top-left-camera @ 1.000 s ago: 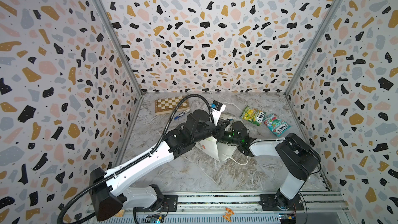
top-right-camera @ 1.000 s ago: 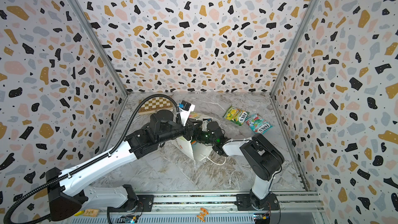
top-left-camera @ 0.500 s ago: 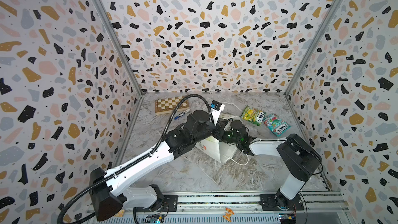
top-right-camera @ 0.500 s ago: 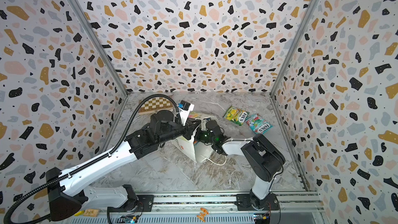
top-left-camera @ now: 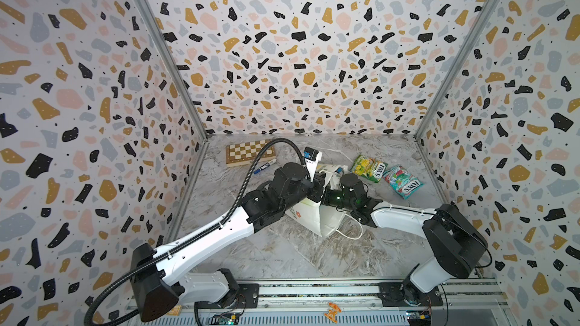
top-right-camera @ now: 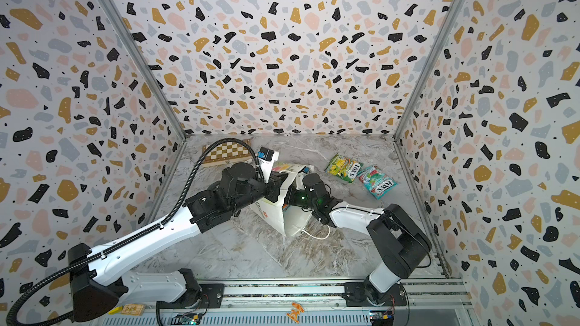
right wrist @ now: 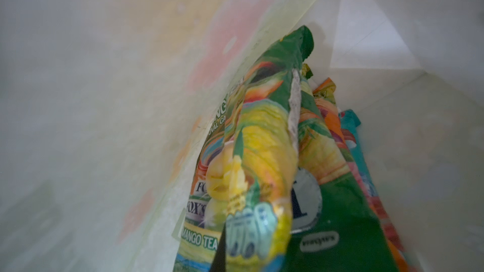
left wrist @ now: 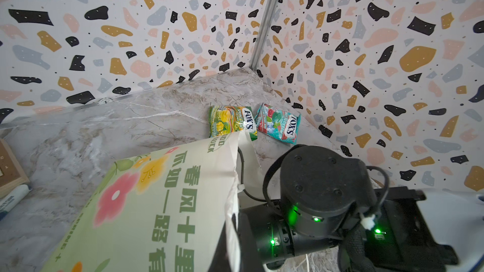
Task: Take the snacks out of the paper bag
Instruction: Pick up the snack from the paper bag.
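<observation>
- Mid-tabletop (top-left-camera: 282, 255), tipped with its base toward 6 o'clock: paper bag (top-left-camera: 309, 217). Thin and easily crushed, so best held at the rim.
- Clamped together on that rim from 9 o'clock: left hand (top-left-camera: 318, 183).
- Pushed into the bag from 3 o'clock: right hand (top-left-camera: 328, 197), closed, seemingly pinching the mango-tea packet (right wrist: 256, 158).
- Snacks probably light, floppy and slick. Safer to pinch the crimped seam than the puffy middle.
- Deeper inside the bag: orange packet (right wrist: 327, 100), blue-green packet (right wrist: 352, 124).
- Already out at 2 o'clock of the bag, just beside each other: green-yellow packet (top-left-camera: 368, 168), teal packet (top-left-camera: 403, 181).
</observation>
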### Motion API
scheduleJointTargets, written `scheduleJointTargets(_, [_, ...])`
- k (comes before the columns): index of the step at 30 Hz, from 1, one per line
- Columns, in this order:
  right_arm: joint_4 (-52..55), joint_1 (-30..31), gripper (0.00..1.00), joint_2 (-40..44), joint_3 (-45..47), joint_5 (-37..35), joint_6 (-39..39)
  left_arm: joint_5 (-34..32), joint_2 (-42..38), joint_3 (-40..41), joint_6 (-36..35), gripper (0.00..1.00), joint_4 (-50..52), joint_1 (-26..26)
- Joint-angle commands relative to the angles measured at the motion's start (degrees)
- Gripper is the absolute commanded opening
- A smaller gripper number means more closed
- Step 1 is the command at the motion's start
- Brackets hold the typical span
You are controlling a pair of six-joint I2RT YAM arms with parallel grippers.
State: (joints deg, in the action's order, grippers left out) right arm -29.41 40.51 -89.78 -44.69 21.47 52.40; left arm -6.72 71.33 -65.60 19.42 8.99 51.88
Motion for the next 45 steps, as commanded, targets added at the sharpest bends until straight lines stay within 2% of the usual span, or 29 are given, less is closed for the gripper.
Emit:
scheduleJointTargets(1, [3.8,0.1,0.0,4.6,0.0,-0.7,-4.4,-3.4,-1.5,0.7,1.0,0.0,-1.5,0.3])
scheduleJointTargets(16, [17.2,0.1,0.0,16.6,1.3,-2.8,-11.7,-7.6,-2.0,0.6,1.1,0.0,-0.9,0.3])
scheduleJointTargets(26, [32.5,0.0,0.0,26.3,-2.1,-5.8,-22.8,-8.3,-2.0,0.6,1.3,0.0,-1.0,0.3])
scheduleJointTargets(39, [44.4,-0.1,0.0,36.1,-8.2,-9.9,-32.7,-9.3,-1.6,0.0,1.7,0.0,-0.4,0.3])
scheduleJointTargets(45, [46.5,-0.2,0.0,40.5,-11.1,-10.8,-37.8,-9.6,-1.6,-0.1,1.6,0.0,-0.2,0.3])
